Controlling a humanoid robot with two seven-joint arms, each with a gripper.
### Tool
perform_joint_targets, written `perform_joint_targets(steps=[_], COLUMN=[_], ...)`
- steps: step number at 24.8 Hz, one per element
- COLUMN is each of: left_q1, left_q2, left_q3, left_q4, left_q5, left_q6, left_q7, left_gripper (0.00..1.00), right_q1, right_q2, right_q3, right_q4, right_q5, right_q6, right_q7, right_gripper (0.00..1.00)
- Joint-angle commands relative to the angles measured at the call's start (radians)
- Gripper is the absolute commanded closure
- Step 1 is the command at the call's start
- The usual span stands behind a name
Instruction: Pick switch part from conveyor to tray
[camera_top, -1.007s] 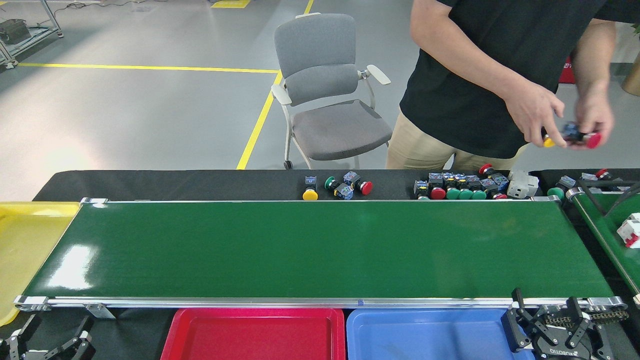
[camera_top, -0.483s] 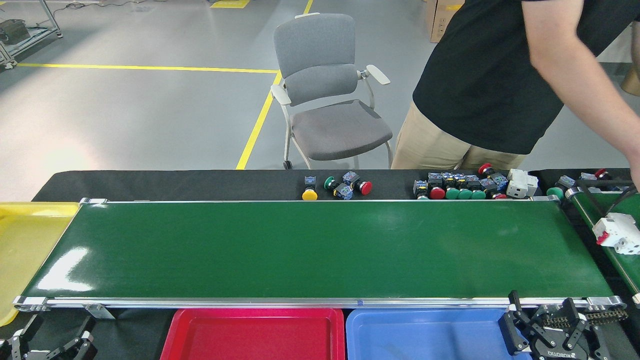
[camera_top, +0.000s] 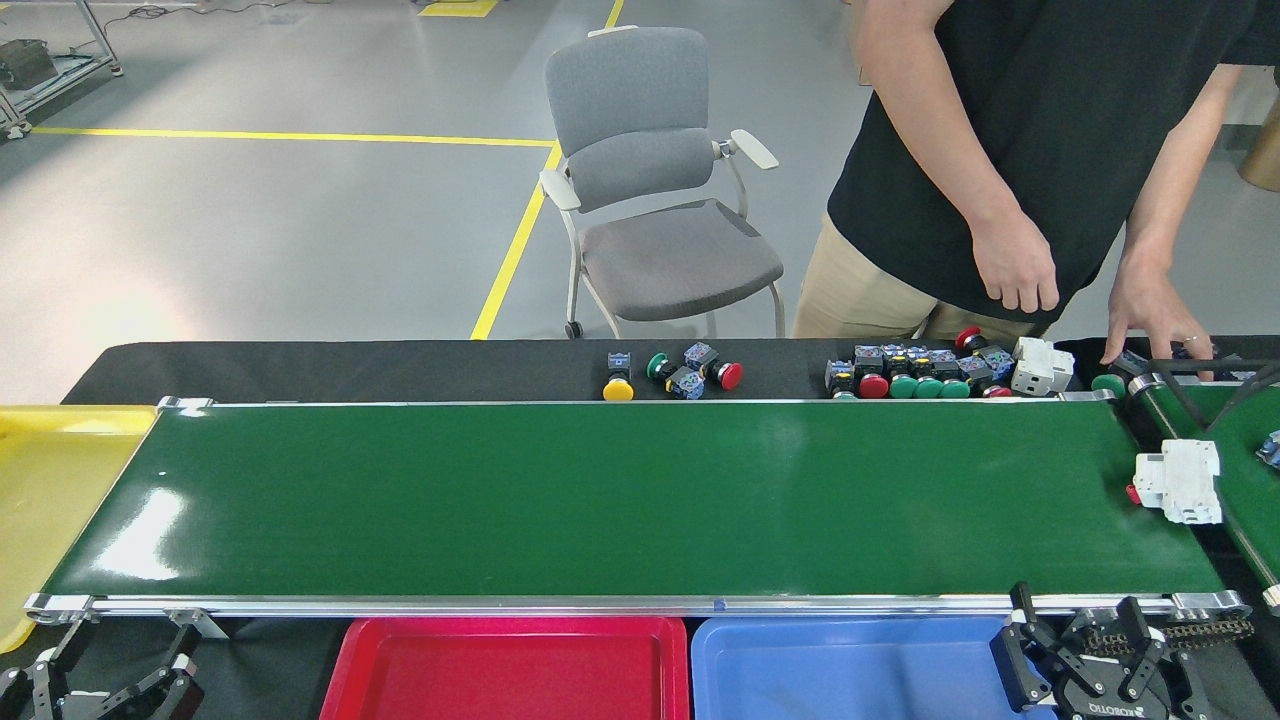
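The conveyor (camera_top: 600, 500) is a long glossy green belt across the middle of the head view. A white switch part (camera_top: 1180, 482) with a small red tab lies at the belt's right end, partly over the gap to the angled belt. Below the near rail sit a red tray (camera_top: 510, 665) and a blue tray (camera_top: 850, 665); a yellow tray (camera_top: 50, 480) lies at the left end. My right gripper (camera_top: 1075, 630) is open at the bottom right, in front of the rail and well below the switch part. My left gripper (camera_top: 110, 665) is open at the bottom left, holding nothing.
A person in a black shirt stands behind the table at the right, one hand (camera_top: 1150, 320) resting near the angled green belt (camera_top: 1250, 450). Coloured push buttons (camera_top: 920, 375) and a smaller group (camera_top: 680, 375) lie behind the far rail. A grey chair (camera_top: 660, 200) stands beyond.
The white switch part has travelled left from the angled belt onto the conveyor's right end. The person's hands came down to the table. My right gripper shifted slightly left.
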Motion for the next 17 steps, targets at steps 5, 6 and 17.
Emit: perform_joint_targets(steps=[5, 6, 17], left_q1=[-0.007, -0.007, -0.009], left_q2=[0.006, 0.006, 0.002], left_q3=[0.004, 0.004, 0.003], left_q4=[-0.012, -0.012, -0.011], left_q5=[0.005, 0.005, 0.004], left_q6=[0.001, 0.001, 0.001], left_q7=[0.009, 0.009, 0.008], left_gripper=[0.00, 0.00, 0.00], right_q1=[-0.013, -0.018, -0.297], right_q2=[-0.005, -0.010, -0.087], right_q3=[-0.022, -0.032, -0.081], right_q4=[0.011, 0.026, 0.308], right_q5=[-0.004, -0.004, -0.004], right_q6=[0.013, 0.013, 0.051], right_q7=[0.008, 0.013, 0.092], right_gripper=[0.00, 0.00, 0.01])
